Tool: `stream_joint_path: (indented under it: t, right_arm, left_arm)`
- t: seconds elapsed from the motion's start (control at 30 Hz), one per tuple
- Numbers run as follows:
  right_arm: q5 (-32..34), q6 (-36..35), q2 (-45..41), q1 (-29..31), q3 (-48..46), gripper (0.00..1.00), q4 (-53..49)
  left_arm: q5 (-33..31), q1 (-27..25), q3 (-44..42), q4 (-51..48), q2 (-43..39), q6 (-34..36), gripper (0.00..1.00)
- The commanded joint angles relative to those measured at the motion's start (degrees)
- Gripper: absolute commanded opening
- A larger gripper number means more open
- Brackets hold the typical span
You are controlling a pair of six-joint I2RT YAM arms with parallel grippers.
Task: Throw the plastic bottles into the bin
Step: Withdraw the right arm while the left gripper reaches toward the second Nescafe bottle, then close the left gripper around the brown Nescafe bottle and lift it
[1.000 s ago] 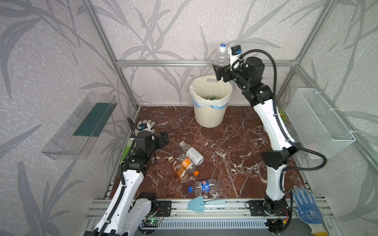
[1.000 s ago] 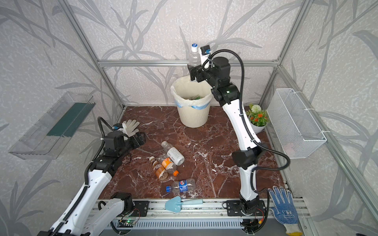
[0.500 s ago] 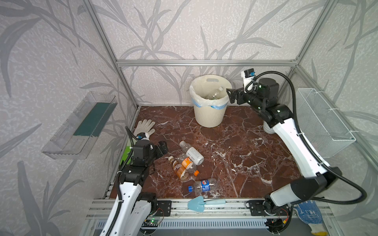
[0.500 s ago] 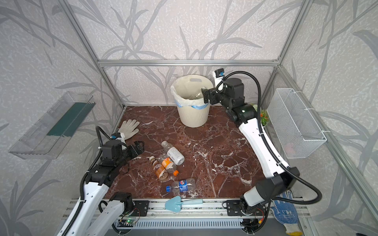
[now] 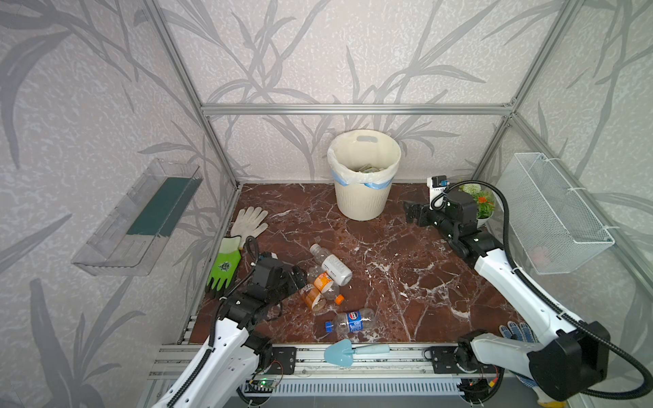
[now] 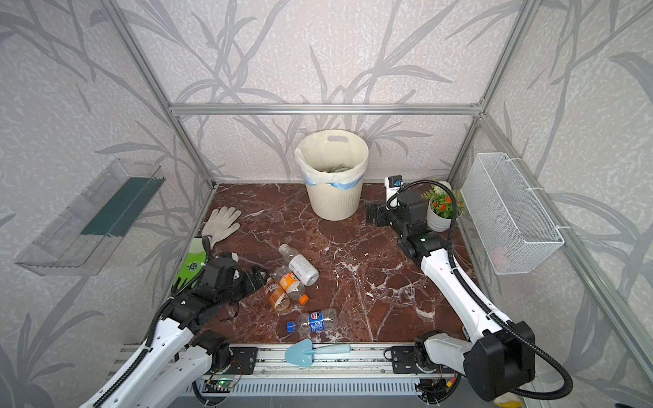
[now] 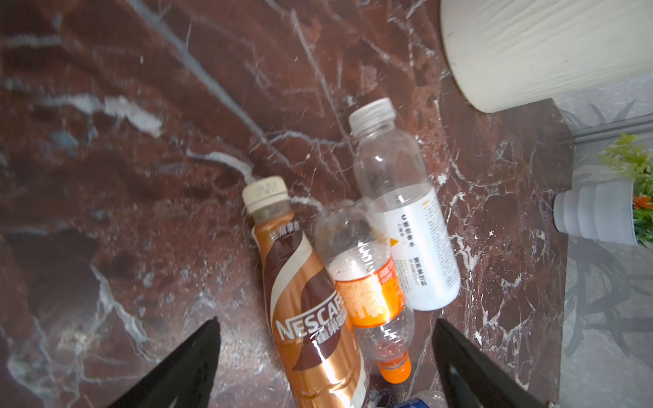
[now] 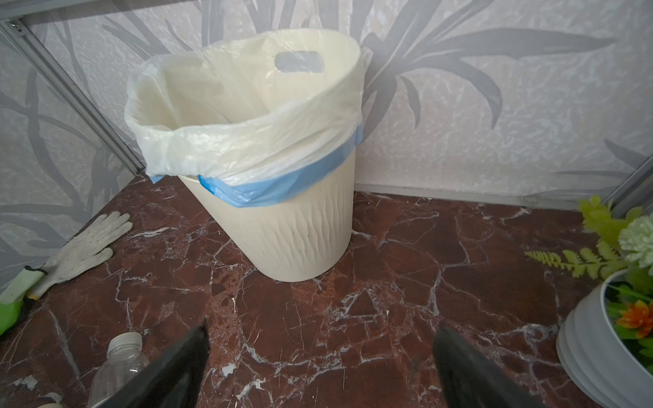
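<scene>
**Step in hand:** picking the next bottle from the pile. Four bottles lie on the bench [image 5: 406,282], and neither gripper holds one.

**Left gripper** [image 7: 325,321]: jaws spread wide, empty, low at the edge of a cluster of three.
- In the left wrist view the brown-label bottle [image 7: 311,311] and the orange-label bottle [image 7: 367,293] both lie inside the span of the fingers.
- The orange one lies beside the brown one and rests against the white-label bottle [image 7: 417,247].
- Whether a finger touches anything yet, I cannot tell.

**Blue-cap bottle** [image 5: 348,319]: lies apart from the cluster, near the front edge.

**Right gripper** [image 8: 323,326]: wide open, empty, high over bare bench near the bin [image 8: 300,240] and facing it.

**Bin:** upright against the back wall, well apart from the pile, liner on. Something lies at its bottom, too small to name.

**Next move (judgement):**
- The left gripper should go down and clamp one bottle only.
- Two side-by-side bottles sit in the span, so a straight close may catch both or squeeze one out sideways.
- Taking the orange one looks cleaner.
- The bottle then has to be lifted above the bin's rim and carried across.
- The right arm stands near the bin and may need to give way.
</scene>
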Motion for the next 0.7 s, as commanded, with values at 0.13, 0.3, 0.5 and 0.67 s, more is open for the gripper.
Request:
stream_joint_path:
  t: [0.13, 0.3, 0.5, 0.67]
  right_arm:
    - [-1.79, 4.04, -0.4, -1.28, -2.04, 0.99, 5.32]
    - [-2.78, 5.23, 0.86, -2.07, -3.03, 0.99, 6.69]
    - [-3.31, 6.56, 1.93, -3.13, -4.59, 1.0, 8.11]
    - [-4.16, 7.6, 3.2, -4.02, -5.59, 0.99, 9.45]
  left_arm:
    - [-1.54, -4.66, -3.57, -1.25, 1.41, -12.53, 0.91]
    - [1.04, -4.9, -3.64, 2.84, 6.66, -13.46, 0.91]
    - [3.15, -5.0, -5.54, 7.12, 9.43, -16.45, 0.91]
    - [4.29, -5.01, -4.62, 7.69, 12.35, -16.15, 0.9]
